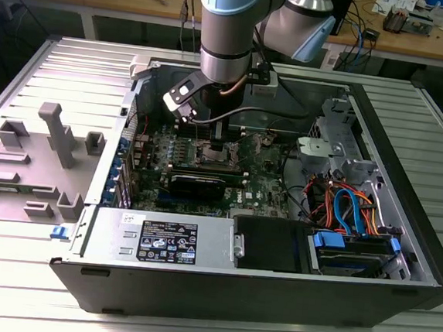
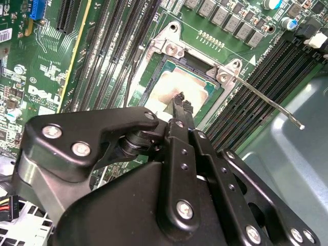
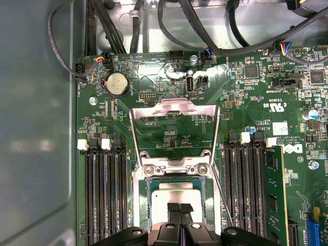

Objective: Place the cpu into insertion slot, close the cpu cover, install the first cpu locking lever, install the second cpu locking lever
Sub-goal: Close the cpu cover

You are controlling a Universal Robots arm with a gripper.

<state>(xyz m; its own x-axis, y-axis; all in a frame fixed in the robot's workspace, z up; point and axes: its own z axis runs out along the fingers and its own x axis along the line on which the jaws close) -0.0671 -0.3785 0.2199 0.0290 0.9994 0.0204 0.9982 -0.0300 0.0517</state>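
Green motherboard [image 1: 160,157] lines the bottom of an opened computer case [image 1: 272,299], which lies on its side on a ribbed metal counter [image 1: 31,297]. The arm [image 1: 228,27] drops in from the upper middle of the exterior view. Its pincer [image 1: 218,145] hangs just over the middle of the board.

The cpu [image 3: 177,196], silver-grey on top, lies flat inside the insertion slot [image 3: 148,200], squared up with the rim as far as I can see. In both wrist views the pincer's black fingertips [image 3: 174,209] are drawn close together, side by side with barely a gap and nothing between them. They sit right above the chip, though I cannot tell whether they touch the metal.

The cpu cover [image 3: 166,106] stands swung up and back on its hinge, with the board showing through its window, so the chip is uncovered. A thin wire locking lever [image 2: 266,102] sticks out free from one corner of the socket, slanting over the long black memory slots [image 2: 277,61], not latched down.

A round coin battery [image 3: 117,83] sits on the board beyond the raised cover. In the exterior view, orange and blue cables [image 1: 350,208] bunch in the case toward the exterior view's right. Grey plastic fixtures [image 1: 57,132] stand on the counter at the exterior view's left
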